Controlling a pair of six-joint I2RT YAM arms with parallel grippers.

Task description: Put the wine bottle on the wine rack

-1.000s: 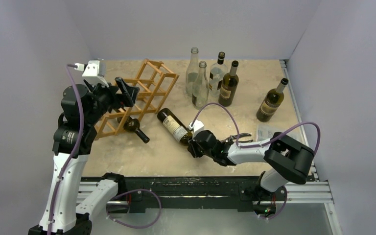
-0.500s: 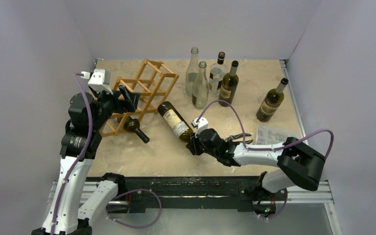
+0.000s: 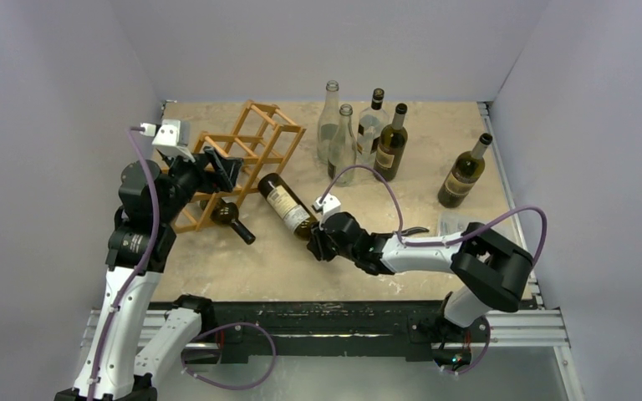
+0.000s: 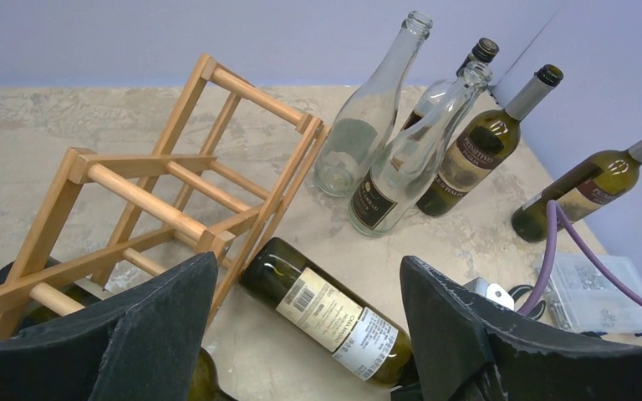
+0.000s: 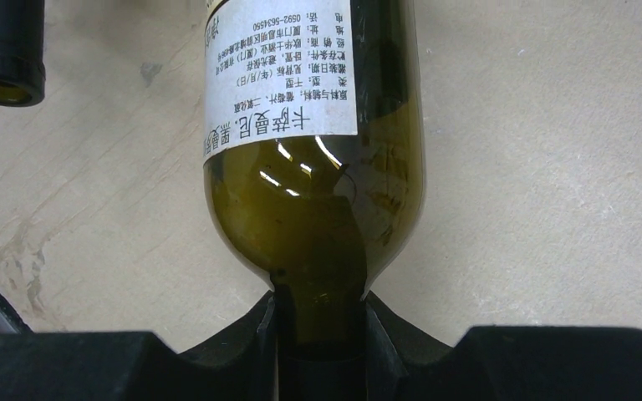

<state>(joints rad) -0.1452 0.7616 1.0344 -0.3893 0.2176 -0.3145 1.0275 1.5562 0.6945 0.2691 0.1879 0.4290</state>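
Right hand [image 3: 316, 244] clenched on the neck of the wine bottle [image 3: 284, 203], which lies mid-surface [image 3: 226, 271], base just beside the wine rack [image 3: 255, 142].
Smooth, rigid glass: breakable, slippery, body-heavy, so a neck hold may let it droop. Left hand [image 3: 221, 167] spread wide. Seven bottles: this one, a seemingly racked bottle [image 3: 231, 215], and five standing bottles [image 3: 391, 144] toward the far right corner. One rack.

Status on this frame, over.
Right tool shut on wine bottle neck; left tool open beside wine rack. Bottle lying down, base beside rack. Second bottle occupies lower cell.
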